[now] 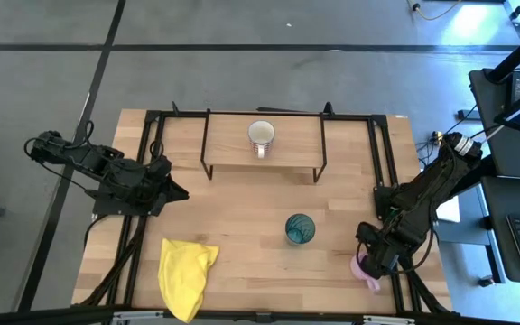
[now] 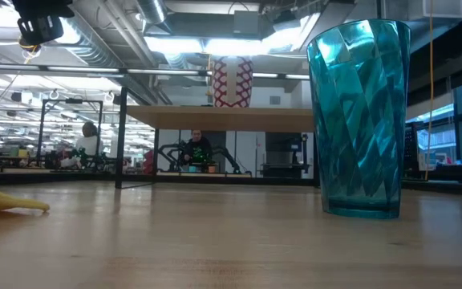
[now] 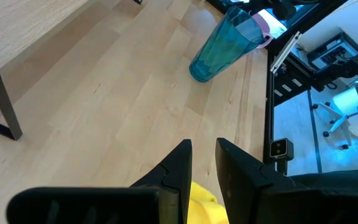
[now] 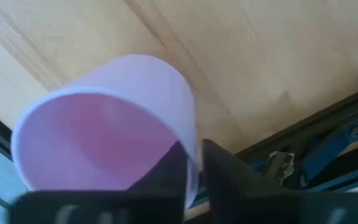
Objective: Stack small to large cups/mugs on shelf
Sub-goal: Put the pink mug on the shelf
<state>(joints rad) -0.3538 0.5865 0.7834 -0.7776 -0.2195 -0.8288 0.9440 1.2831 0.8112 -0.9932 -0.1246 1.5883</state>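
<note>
Three cups in all: one white mug (image 1: 261,136), one teal cup (image 1: 300,228), one pink mug (image 4: 114,124) at the right gripper (image 4: 194,163). One shelf (image 1: 287,144), one yellow cloth (image 1: 186,273), two arms.

High cam looks straight down on the tabletop (image 1: 242,208); low cam sits at board level, right up close to the teal cup (image 2: 361,120), which both catch.

arms: matte black, jointed | black cabling | right claw (image 4: 194,171): black fingers
</note>
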